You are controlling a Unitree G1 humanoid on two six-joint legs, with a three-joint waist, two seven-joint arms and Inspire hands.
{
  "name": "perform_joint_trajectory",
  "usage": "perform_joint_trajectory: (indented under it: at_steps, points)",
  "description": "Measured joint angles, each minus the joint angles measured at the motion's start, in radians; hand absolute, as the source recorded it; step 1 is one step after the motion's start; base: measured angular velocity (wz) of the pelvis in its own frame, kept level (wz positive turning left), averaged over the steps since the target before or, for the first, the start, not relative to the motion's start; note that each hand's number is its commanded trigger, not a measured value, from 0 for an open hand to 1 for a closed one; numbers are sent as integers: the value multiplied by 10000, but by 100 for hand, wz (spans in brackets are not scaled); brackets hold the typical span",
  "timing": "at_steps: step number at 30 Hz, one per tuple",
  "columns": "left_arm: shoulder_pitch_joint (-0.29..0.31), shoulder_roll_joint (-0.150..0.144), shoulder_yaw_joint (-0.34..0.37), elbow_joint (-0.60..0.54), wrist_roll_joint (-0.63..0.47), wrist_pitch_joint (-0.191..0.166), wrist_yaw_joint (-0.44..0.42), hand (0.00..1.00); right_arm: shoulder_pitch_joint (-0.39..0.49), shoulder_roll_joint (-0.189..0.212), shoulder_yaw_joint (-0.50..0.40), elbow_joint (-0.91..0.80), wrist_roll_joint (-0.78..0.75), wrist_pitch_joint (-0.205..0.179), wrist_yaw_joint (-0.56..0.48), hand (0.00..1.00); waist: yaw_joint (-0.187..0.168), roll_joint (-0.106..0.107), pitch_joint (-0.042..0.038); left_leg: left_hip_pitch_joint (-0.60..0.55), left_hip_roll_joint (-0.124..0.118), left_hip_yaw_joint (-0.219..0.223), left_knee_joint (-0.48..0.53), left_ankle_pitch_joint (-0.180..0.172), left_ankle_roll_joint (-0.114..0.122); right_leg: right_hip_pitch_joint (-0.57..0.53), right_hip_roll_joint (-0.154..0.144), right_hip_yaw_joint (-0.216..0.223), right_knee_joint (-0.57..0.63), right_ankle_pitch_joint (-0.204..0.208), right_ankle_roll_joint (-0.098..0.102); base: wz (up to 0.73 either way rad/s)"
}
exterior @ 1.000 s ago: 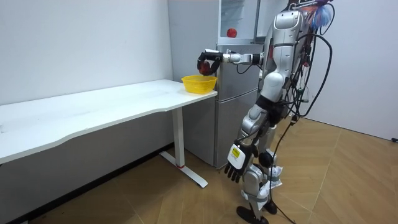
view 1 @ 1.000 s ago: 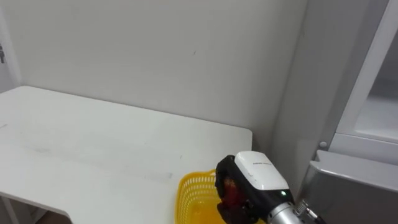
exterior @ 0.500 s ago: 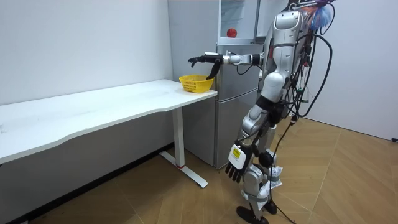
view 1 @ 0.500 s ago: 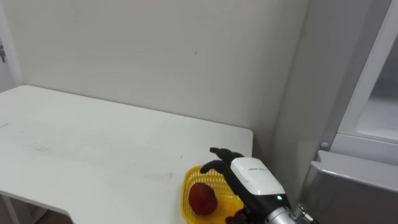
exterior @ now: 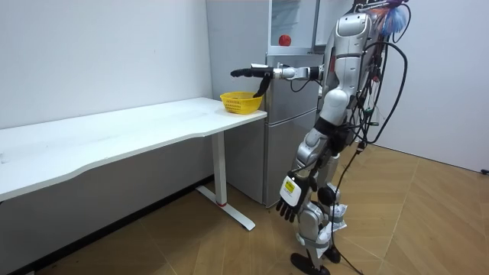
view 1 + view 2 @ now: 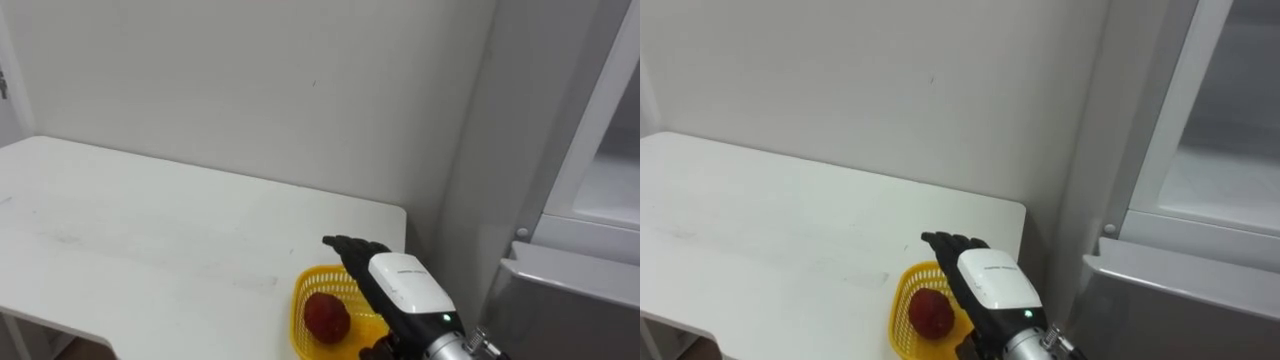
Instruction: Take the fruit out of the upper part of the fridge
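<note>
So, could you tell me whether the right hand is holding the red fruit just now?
No, the red fruit lies in the yellow basket, while the right hand hovers above it with straight fingers.

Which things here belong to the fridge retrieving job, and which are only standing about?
Job: red fruit, yellow basket holding it, open right hand above, fridge, second red item in its upper part.
Not job: white table, left hand hanging idle.

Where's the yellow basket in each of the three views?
Left eye view: the yellow basket sits at bottom centre, on the white table's corner.
Right eye view: bottom edge, left of centre.
Room view: upper middle, on the table end beside the fridge.
Shared landmark: the right hand stretched open above it.
</note>
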Motion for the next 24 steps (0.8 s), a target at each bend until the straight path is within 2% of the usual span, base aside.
perform_joint_trajectory:
  at_steps: [5,9,15,18,21,24]
  points:
    - [-44,-24,-1,110,-27,-29,217,0,-83,34,-54,-63,18,-39,-65,0,-16,-22,9,1,2,-5,-2,0,0,4,3,-1,-9,0,0,0]
    - [-189,-6,5,424,-45,-26,318,0,-104,69,-198,-611,46,-131,-248,0,-13,-126,72,-13,6,-3,-7,0,0,-18,10,12,-14,0,0,0]
    - [-174,-14,3,593,-37,-50,330,0,-102,199,-274,-1521,29,-177,-288,0,-42,-162,68,-4,4,10,-17,-1,1,-12,8,18,-14,1,0,0]
    - [-140,-32,6,592,-35,-52,331,0,-102,310,-520,-1812,52,-346,-592,0,-90,-144,75,-8,7,9,-17,-1,1,-2,7,1,-12,1,0,0]
    - [-62,-102,5,603,-33,-53,364,0,-100,341,-923,-2419,97,-478,-729,0,-252,-104,55,-5,9,19,-16,-1,1,-5,7,12,-10,1,0,-1]
    - [-42,-118,0,768,-54,-173,439,0,-103,337,-1306,-3174,526,-697,-1156,0,-390,-18,-1,17,20,80,-18,0,1,-3,17,67,-10,2,-1,-4]
